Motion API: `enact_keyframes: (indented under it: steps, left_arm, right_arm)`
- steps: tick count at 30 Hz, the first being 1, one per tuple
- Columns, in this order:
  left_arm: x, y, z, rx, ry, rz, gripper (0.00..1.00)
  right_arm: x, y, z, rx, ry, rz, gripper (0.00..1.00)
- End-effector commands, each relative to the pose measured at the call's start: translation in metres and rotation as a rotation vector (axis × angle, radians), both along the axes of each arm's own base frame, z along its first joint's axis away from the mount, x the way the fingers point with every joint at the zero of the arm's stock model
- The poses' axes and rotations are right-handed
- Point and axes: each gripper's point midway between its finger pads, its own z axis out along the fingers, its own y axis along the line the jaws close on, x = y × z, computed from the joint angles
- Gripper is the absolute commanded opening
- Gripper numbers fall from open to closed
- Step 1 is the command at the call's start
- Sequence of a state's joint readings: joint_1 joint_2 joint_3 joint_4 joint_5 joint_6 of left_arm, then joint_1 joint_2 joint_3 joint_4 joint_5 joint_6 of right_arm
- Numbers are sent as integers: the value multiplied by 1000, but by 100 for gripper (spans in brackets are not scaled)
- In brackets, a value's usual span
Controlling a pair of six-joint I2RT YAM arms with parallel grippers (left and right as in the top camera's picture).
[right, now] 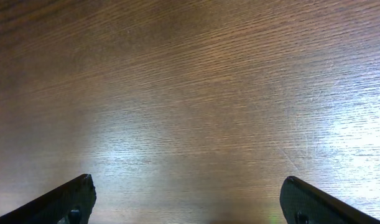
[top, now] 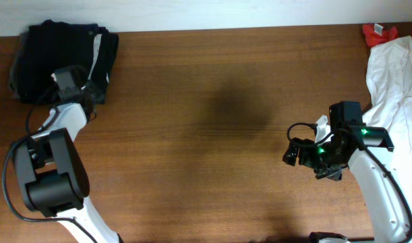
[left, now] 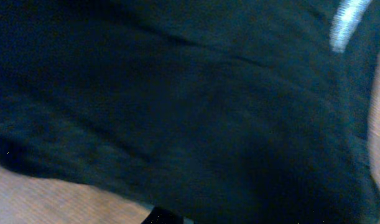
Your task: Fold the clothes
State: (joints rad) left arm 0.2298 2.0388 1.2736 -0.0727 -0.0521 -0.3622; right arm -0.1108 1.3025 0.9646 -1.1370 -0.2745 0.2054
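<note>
A folded pile of black clothes (top: 61, 47) with a pale stripe lies at the table's far left corner. My left gripper (top: 76, 86) is at the pile's near edge, right against the cloth. In the left wrist view the dark cloth (left: 190, 106) fills nearly the whole frame, and only a sliver of one finger (left: 168, 218) shows, so its state is unclear. My right gripper (top: 297, 152) is open and empty over bare wood, its fingers (right: 186, 199) wide apart. A white garment (top: 394, 67) lies crumpled at the right edge, behind the right arm. A small red piece (top: 377, 32) lies at the far right corner.
The brown wooden table (top: 212, 135) runs between the two arms. A pale wall strip borders its far edge. The right arm's cable loops near its wrist (top: 300, 128).
</note>
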Motion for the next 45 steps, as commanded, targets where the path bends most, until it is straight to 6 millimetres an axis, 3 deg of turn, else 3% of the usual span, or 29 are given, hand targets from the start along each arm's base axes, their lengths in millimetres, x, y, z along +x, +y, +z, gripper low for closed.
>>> enact_keyframes:
  steps: [1,4,6,7,9,13,17,21,24,26,28,34,45]
  left_arm:
    - [11,-23,4,103,4,-170,30]
    - [3,-29,13,113,35,-188,36]
    - [-2,-34,34,96,20,-204,51]
    - [-6,-39,48,83,9,-219,64]
    - [-20,-54,79,34,-10,-266,99]
    - [-78,-100,145,-130,-23,-406,99]
    - [-150,-124,181,-202,37,-441,99]
    - [-204,-143,203,-193,17,-474,99]
    - [-237,-155,207,-194,22,-503,99]
    - [-271,-161,208,-207,59,-511,99]
    - [-289,-163,209,-210,69,-509,99]
    - [-319,-166,211,-215,84,-507,99]
    - [-342,-173,200,-255,138,-521,99]
  right_arm:
    - [3,-1,3,4,-11,-1,98]
    - [3,-1,3,4,-11,-1,98]
    - [3,-1,3,4,-11,-1,98]
    - [3,-1,3,4,-11,-1,98]
    - [3,-1,3,4,-11,-1,98]
    - [3,-1,3,4,-11,-1,98]
    - [3,-1,3,4,-11,-1,98]
    - [3,-1,3,4,-11,-1,98]
    - [3,-1,3,4,-11,-1,98]
    - [3,-1,3,4,-11,-1,98]
    - [3,-1,3,4,-11,-1,98]
    - [3,-1,3,4,-11,-1,98]
    - [3,-1,3,4,-11,-1,98]
